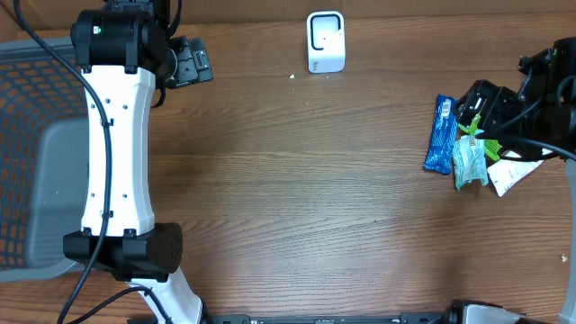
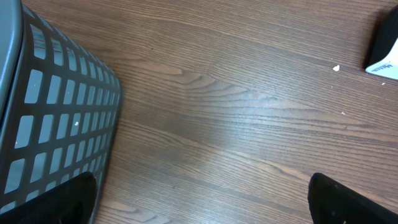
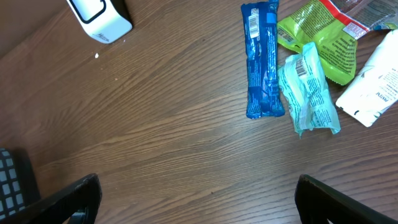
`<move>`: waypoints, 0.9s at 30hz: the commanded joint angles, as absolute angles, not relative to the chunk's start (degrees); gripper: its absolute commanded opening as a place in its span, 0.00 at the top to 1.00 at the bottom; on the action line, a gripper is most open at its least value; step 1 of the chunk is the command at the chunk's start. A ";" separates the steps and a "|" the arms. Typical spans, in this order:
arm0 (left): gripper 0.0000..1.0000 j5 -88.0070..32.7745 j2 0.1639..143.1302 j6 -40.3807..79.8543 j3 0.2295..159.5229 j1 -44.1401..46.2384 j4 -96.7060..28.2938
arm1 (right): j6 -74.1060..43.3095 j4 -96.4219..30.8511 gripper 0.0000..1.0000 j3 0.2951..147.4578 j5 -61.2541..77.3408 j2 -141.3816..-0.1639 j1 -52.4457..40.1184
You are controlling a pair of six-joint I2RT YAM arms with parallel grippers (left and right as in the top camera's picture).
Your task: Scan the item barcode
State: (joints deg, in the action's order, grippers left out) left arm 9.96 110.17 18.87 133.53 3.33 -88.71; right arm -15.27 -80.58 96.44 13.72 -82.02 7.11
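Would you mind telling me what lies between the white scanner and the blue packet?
Only bare wooden table separates the white scanner from the blue packet, clearest in the right wrist view.

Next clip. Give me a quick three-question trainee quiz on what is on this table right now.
1. True or false: the blue packet lies inside the basket.
2. Which is nearest the blue packet? A) left gripper B) right gripper C) scanner
3. Fill in: both grippers are ____, holding nothing.

Key: 1 false; 2 B; 3 open.
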 commanded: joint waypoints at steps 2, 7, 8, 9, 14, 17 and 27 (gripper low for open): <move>0.00 10.68 110.26 17.98 133.53 3.40 -88.62 | -14.72 -79.29 0.00 97.58 10.46 -81.82 7.09; 0.00 10.68 110.26 17.98 133.53 3.40 -88.62 | -12.25 -66.46 0.00 96.71 9.10 -81.78 6.90; 0.00 10.68 110.26 17.98 133.53 3.40 -88.62 | -11.66 -61.56 0.00 95.44 9.19 -80.68 6.44; 0.00 10.68 110.26 17.98 133.53 3.40 -88.62 | -11.20 -57.28 0.00 93.93 8.93 -79.42 5.96; 0.00 10.68 110.26 17.98 133.53 3.40 -88.62 | 0.97 -32.03 0.00 78.26 5.10 -68.25 -2.35; 0.00 10.68 110.26 17.98 133.53 3.40 -88.62 | 4.51 -20.97 0.00 64.86 -0.05 -59.11 -7.05; 0.01 10.68 110.26 17.98 133.53 3.40 -88.62 | 4.58 5.74 0.00 18.50 -0.38 -23.70 -6.79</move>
State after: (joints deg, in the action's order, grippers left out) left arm 9.98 110.17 18.85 133.51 3.33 -88.66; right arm 3.49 2.96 27.38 0.91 -30.79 -7.44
